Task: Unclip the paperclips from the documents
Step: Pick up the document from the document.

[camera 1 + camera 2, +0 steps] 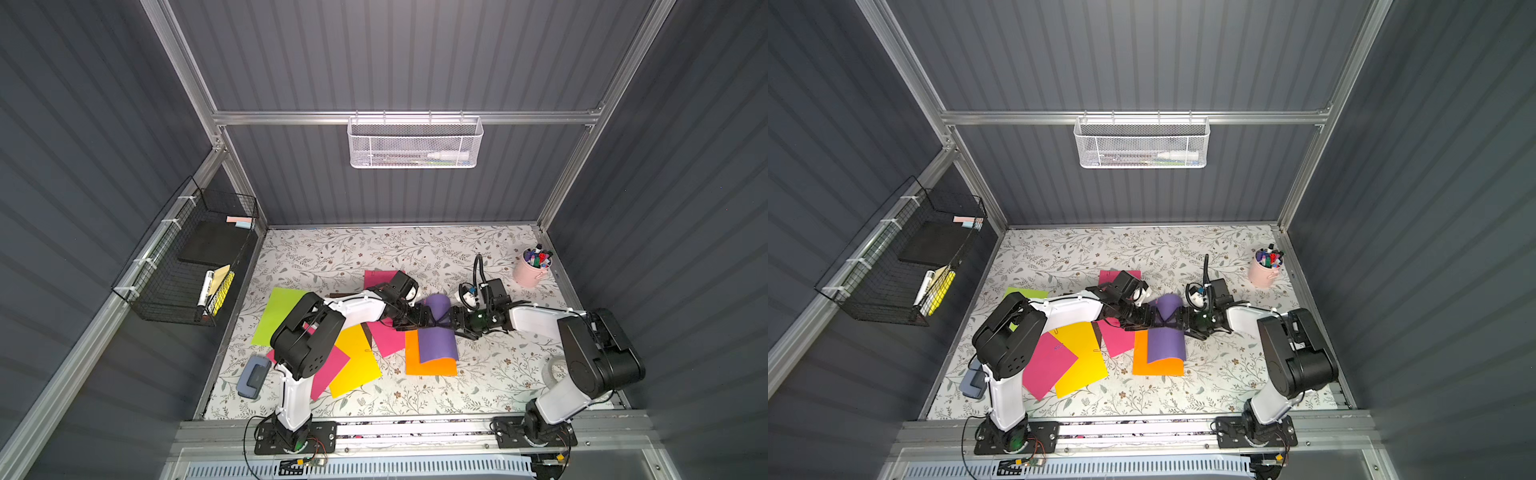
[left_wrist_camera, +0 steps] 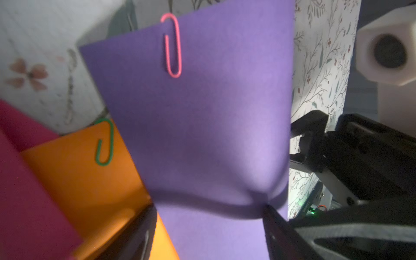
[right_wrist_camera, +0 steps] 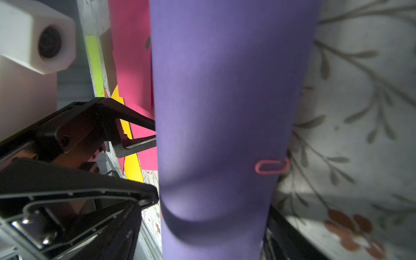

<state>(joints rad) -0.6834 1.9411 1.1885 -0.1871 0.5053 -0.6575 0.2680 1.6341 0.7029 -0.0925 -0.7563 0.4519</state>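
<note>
A purple document (image 1: 438, 345) (image 1: 1165, 345) is lifted at its far end, over an orange document (image 1: 428, 365). A pink paperclip (image 2: 172, 45) (image 3: 271, 166) sits on the purple sheet's edge. A green paperclip (image 2: 104, 144) is on the orange sheet. My left gripper (image 1: 430, 320) (image 2: 207, 236) is open around the bowed purple sheet from the left. My right gripper (image 1: 453, 322) (image 3: 202, 243) faces it from the right. The sheet lies between its fingers, which stand wide apart, and their contact is unclear. Yellow (image 1: 357, 365), magenta (image 1: 388, 343) and lime green (image 1: 276, 316) documents lie to the left.
A pink cup of markers (image 1: 530, 272) stands at the back right. A blue-grey hole punch (image 1: 253, 376) lies front left and a clear tape roll (image 1: 555, 368) front right. A black wire basket (image 1: 191, 257) hangs on the left wall, a white mesh basket (image 1: 413, 143) on the back wall.
</note>
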